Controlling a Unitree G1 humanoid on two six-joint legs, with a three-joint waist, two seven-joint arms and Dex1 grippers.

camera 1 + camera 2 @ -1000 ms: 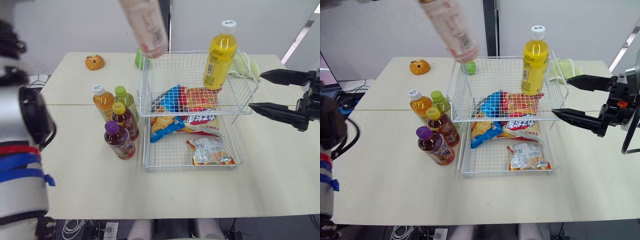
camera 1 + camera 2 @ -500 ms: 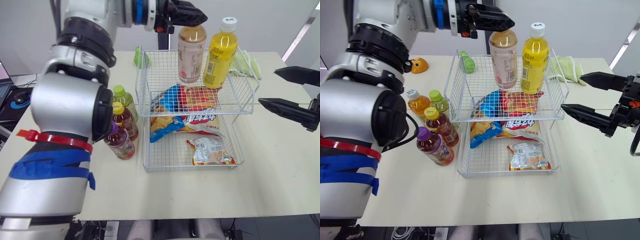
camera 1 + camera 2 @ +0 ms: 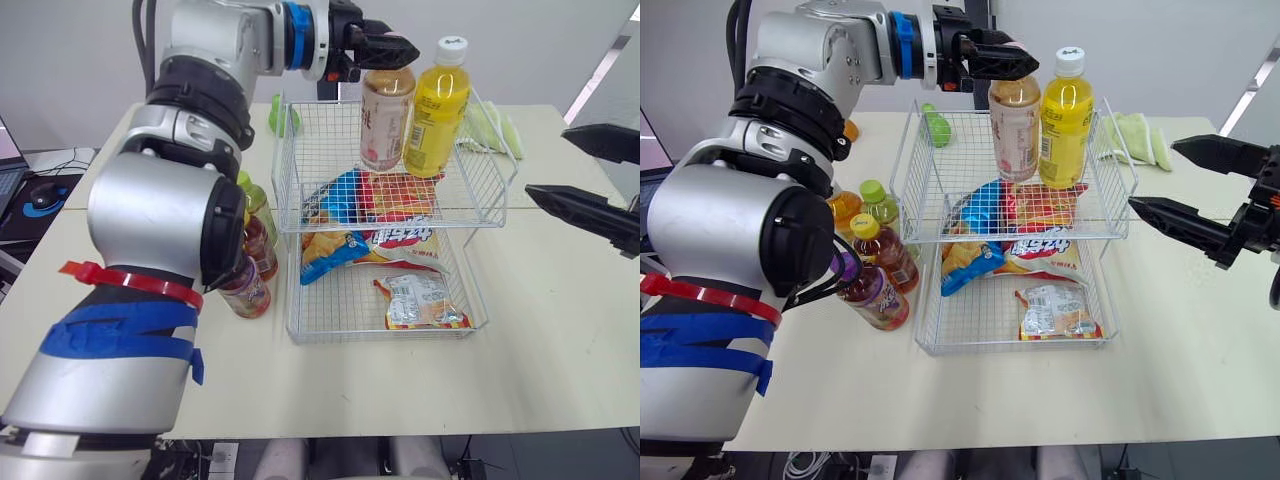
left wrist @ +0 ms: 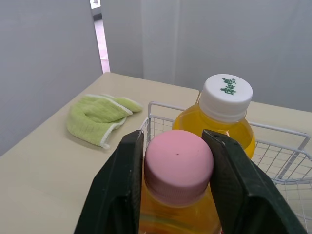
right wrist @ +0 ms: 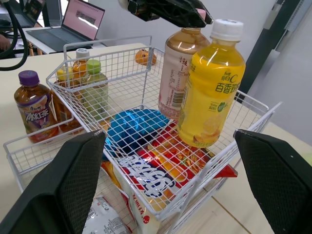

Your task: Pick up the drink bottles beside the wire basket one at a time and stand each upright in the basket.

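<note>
Logged pink-capped bottle [image 3: 385,120] upright in the upper tier of the wire basket [image 3: 392,229], just beside the yellow bottle [image 3: 437,105]; cannot tell whether touching. Judged its base on or very close to the mesh. Found left claw [image 4: 176,142] clamped on the pink cap from both sides. Found right claw [image 3: 1152,175] apart, holding nothing, hovering over the table [image 3: 560,330] at the basket's right.

Step in hand, by judgement: release.
- Confirm base flat on the wire before letting go.
- Open slowly, only enough to clear the cap.
- Withdraw straight up, not sideways, to avoid nudging the yellow neighbour or tipping a tall bottle on open mesh.
- Then go for one of the bottles standing at the basket's left, e.g. purple-capped bottle [image 3: 872,300], nearest the front.

Writing:
- Noted green characters on the yellow bottle's white cap, too small to read.
- Made out a Latin "C" among Chinese characters on its label.
- Saw Chinese script on the pink-capped bottle's label and on the snack bags [image 3: 375,240] beneath, not legible with confidence.
</note>
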